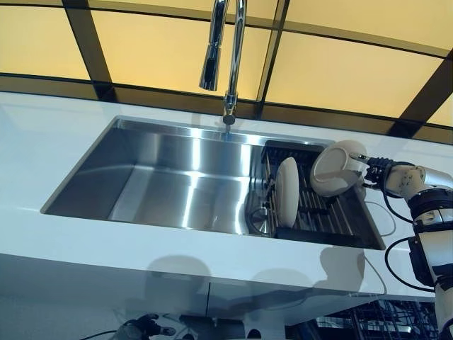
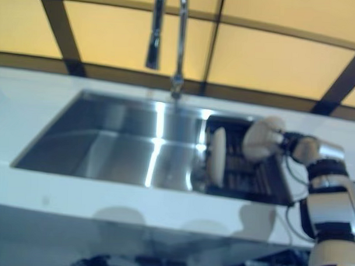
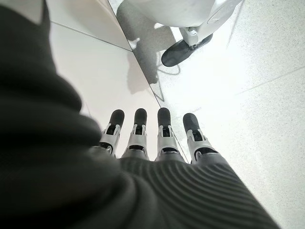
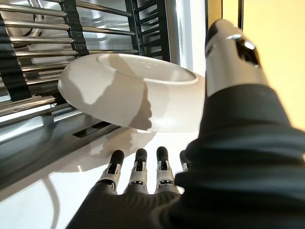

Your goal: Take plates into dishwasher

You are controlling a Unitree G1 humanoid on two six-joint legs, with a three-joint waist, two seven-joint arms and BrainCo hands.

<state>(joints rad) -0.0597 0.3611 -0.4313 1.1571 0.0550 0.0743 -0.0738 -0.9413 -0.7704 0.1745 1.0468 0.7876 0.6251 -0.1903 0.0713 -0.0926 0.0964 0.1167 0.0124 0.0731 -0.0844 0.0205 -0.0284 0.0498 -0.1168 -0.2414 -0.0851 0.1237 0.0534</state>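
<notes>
While the left hand hangs low near the floor with straight, empty fingers, the right hand is open beside 1 pale bowl, leaning in the black rack in the sink. Glazed, stiff and breakable, it likely slips easily, so the rim seems safest. A plate stands upright in the rack.
</notes>
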